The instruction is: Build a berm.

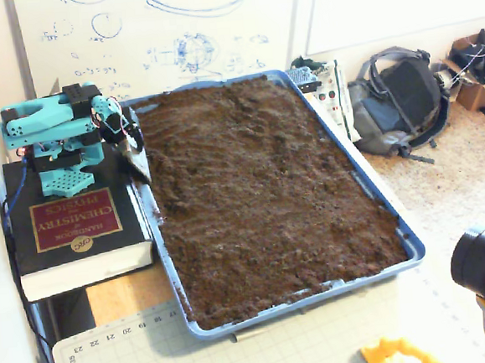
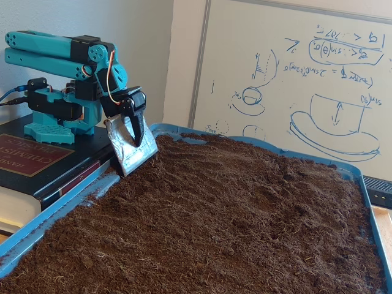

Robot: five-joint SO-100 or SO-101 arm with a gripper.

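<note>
Dark brown loose soil (image 1: 260, 188) fills a blue tray (image 1: 412, 248) as a roughly flat, rough bed; it also shows in the other fixed view (image 2: 233, 214). No berm shows in either fixed view. My teal arm is folded back at the tray's left rim (image 2: 61, 202). My gripper (image 1: 134, 155) points down, with its black jaw lying against a metal scoop blade (image 2: 125, 153). The blade's tip sits at the soil's edge in the far left corner, and the gripper (image 2: 131, 150) hangs just over it.
The arm's base stands on a thick chemistry handbook (image 1: 78, 224) left of the tray. A backpack (image 1: 400, 98) lies on the floor to the right. A camera (image 1: 484, 263) stands at the front right. A cutting mat (image 1: 122, 359) lies in front. A whiteboard is behind.
</note>
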